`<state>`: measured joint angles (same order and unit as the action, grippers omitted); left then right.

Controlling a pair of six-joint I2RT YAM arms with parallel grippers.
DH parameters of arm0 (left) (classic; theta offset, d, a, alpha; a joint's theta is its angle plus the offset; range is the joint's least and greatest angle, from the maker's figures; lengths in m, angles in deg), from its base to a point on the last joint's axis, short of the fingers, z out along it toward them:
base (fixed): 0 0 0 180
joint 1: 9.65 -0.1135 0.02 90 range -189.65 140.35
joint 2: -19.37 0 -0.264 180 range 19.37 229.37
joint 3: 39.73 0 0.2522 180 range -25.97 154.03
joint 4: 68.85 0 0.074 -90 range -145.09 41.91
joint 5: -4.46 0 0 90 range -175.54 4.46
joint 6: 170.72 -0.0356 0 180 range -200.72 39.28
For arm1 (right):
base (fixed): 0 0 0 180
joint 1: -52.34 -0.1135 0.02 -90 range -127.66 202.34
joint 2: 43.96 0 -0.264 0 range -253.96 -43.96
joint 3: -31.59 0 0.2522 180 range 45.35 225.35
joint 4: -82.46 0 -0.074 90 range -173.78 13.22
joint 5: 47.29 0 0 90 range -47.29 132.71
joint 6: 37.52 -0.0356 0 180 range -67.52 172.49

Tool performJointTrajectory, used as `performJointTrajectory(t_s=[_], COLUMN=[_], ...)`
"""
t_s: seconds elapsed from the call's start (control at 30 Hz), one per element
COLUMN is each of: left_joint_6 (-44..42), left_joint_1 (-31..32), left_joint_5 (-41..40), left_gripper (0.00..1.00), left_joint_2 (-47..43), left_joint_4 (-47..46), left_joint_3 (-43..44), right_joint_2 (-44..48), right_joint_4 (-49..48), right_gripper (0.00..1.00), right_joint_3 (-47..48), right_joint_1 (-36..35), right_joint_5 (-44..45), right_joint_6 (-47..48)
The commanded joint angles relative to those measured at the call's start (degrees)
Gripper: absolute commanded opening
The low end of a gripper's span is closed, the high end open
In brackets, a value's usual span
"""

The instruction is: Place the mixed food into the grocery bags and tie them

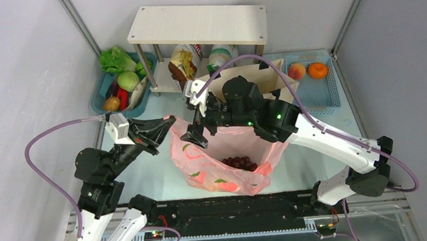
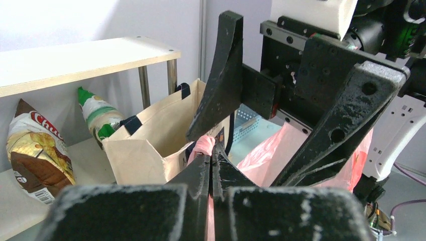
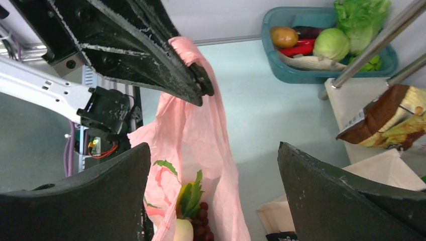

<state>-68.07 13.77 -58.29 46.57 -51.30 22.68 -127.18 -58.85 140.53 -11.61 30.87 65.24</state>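
Early going here, I'd say. The left end effector is pressed together on a gathered handle of the pink bag, holding that edge up. The right end effector hangs spread wide with nothing in it, right over the bag's mouth.

Directly below those open fingers sits a dark red grape bunch, down in the bag, so that much is packed. What else is in there I can't make out.

Plenty is left. Beyond the right end effector the canvas tote stands upright, and nothing shows in it from here. The crisp packet leans on the low shelf past the tote. More produce waits in the teal basket, out beyond the left end effector. Neither bag is tied.

The pink bag itself is thin, translucent and crumpled, with peach prints. It sags on the desk below the pinch, mouth open.
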Motion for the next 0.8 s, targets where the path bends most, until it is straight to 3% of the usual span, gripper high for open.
performJointTrajectory(t_s=[0.0,0.17,0.37,0.6,0.7,0.73,0.77], left_joint_6=[1.42,1.89,2.03,2.21,2.41,2.46,2.47], left_joint_1=[-0.73,-0.99,-1.01,-0.99,-0.99,-1.07,-1.08], left_joint_5=[2.31,2.8,2.49,2.18,1.24,1.15,1.08], left_gripper=[0.0,0.0,0.0,0.0,0.0,0.0,0.0], left_joint_2=[0.43,0.46,0.29,0.69,0.89,0.95,1.11], left_joint_4=[-3.44,-3.51,-5.45,-5.64,-5.68,-5.66,-5.64], left_joint_3=[0.25,0.0,-0.37,-0.48,-0.56,-0.61,-0.63], right_joint_2=[0.34,-0.86,-1.11,-2.13,-2.5,-2.71,-3.01], right_joint_4=[-5.45,-6.4,-9.56,-11.77,-13.96,-14.48,-15.11], right_gripper=[0.98,0.95,0.84,0.59,0.54,0.5,0.34], right_joint_3=[-1.68,-2.38,-4.23,-3.95,-3.9,-3.82,-3.71], right_joint_1=[0.18,-0.3,-2.75,-4.14,-4.33,-4.39,-4.42], right_joint_5=[-4.67,-5.65,-5.98,-5.91,-6.5,-6.43,-6.07], right_joint_6=[-2.46,-4.19,-5.46,-7.19,-8.84,-9.84,-10.29])
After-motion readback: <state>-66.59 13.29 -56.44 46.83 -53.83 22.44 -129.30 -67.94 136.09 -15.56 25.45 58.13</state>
